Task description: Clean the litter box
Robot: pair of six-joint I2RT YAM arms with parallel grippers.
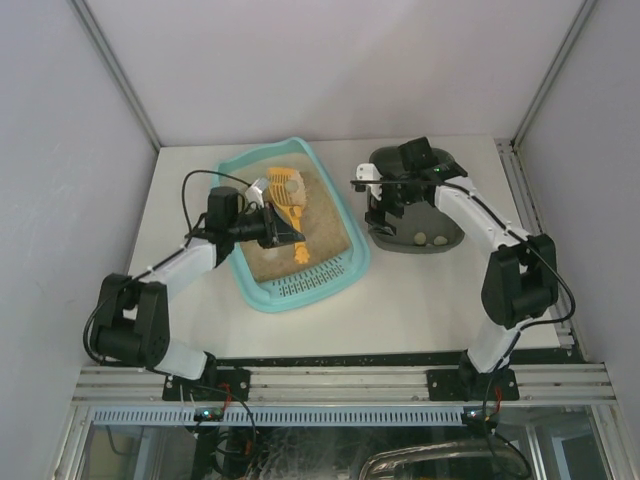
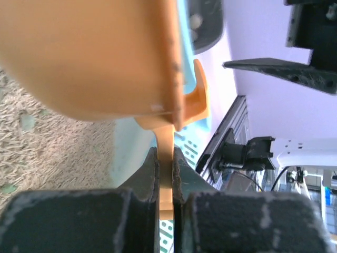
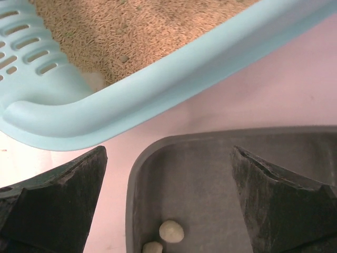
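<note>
On the white surface (image 1: 420, 300), the litter box (image 1: 305, 287) lies at a slant, its slotted grate end toward the arm bases and tan litter (image 3: 147, 31) filling the rest. Plain white walls (image 1: 330, 70) close in behind and to both sides of it, and an aluminium rail (image 1: 340, 385) runs along the edge nearest its grate end. Just right of the litter box, apart from it by a narrow strip of bare surface, sits a dark grey tray (image 1: 445, 232) with two pale lumps (image 3: 171, 232) lying at its end toward the arm bases.

Over the litter, the left claw (image 2: 166, 158) is pressed together on the thin handle of an orange scoop (image 1: 285, 190), whose slotted head lies toward the far end of the litter box. The right claw (image 3: 167, 200) hangs spread above the grey tray's corner beside the litter box, with nothing between its fingers.

From the left wrist the scoop's bowl is a close, blurred mass covering much of the litter, and its inside is not visible. From above, the left arm hides part of the handle, and whether the scoop head touches the litter cannot be told. The right claw's fingers are cut off at the bottom of the wrist view, and the right arm covers much of the grey tray from above.
</note>
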